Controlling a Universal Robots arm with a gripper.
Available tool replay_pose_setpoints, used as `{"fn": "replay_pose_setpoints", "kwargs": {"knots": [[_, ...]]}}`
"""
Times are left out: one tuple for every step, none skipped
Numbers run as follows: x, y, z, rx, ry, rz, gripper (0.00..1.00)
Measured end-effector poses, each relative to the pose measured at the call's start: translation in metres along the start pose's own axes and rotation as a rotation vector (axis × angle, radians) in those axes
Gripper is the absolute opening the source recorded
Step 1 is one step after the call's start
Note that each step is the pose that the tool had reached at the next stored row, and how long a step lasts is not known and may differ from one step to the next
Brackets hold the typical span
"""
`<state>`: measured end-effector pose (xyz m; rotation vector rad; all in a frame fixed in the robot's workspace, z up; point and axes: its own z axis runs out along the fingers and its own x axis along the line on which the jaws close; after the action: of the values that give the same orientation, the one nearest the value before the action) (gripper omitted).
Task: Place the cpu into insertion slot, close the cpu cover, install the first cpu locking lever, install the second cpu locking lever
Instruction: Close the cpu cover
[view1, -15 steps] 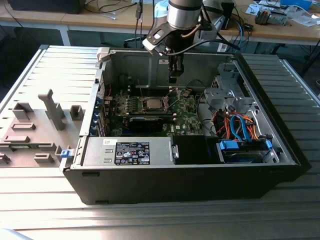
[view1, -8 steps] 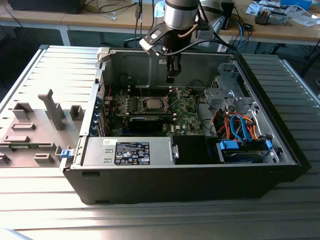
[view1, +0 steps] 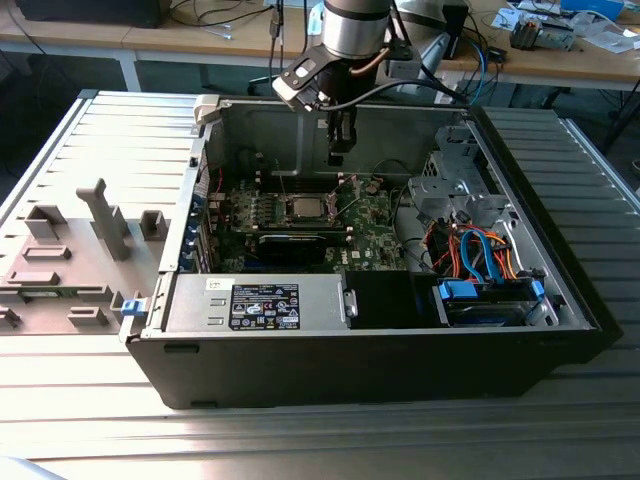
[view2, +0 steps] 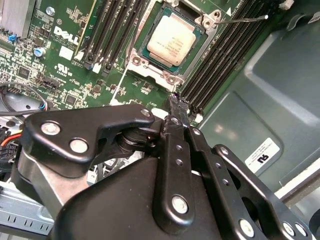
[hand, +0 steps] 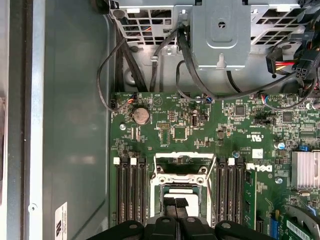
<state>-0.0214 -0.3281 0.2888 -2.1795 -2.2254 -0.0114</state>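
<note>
Above board (view1: 372, 215) middle, claw (view1: 338, 157) pinched together, nothing between. Below it, cpu (view2: 172, 40) lies flat: likely light, thin, easy to break; hold by side edges.

open room above the insertion slot (view2: 145, 67), memory slots (view2: 222, 55) on both sides

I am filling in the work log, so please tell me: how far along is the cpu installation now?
Done: the cpu lies in the insertion slot, but the cpu cover still stands open. In hand: nothing; the gripper hangs shut above the board near the slot. Left: the cpu cover, and the locking levers, judging by one thin lever that sticks out sideways, apparently unlatched.
</note>
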Motion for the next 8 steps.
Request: {"fn": "replay_pose_setpoints", "kwargs": {"knots": [[0.0,-0.0012,0.0,0.0,0.0001,0.0,0.11],[0.0,-0.0022,0.0,0.0,0.0002,0.0,0.11],[0.0001,-0.0034,0.0,0.0,0.0003,0.0,0.11],[0.0001,-0.0047,0.0,0.0,0.0004,0.0,0.11],[0.0001,-0.0053,0.0001,0.0,0.0005,0.0,0.11],[0.0001,-0.0055,0.0001,0.0,0.0004,0.0,0.11],[0.0001,-0.0056,0.0001,0.0001,0.0003,0.0,0.11],[0.0001,-0.0055,0.001,0.0,0.0007,0.0,0.11]]}}
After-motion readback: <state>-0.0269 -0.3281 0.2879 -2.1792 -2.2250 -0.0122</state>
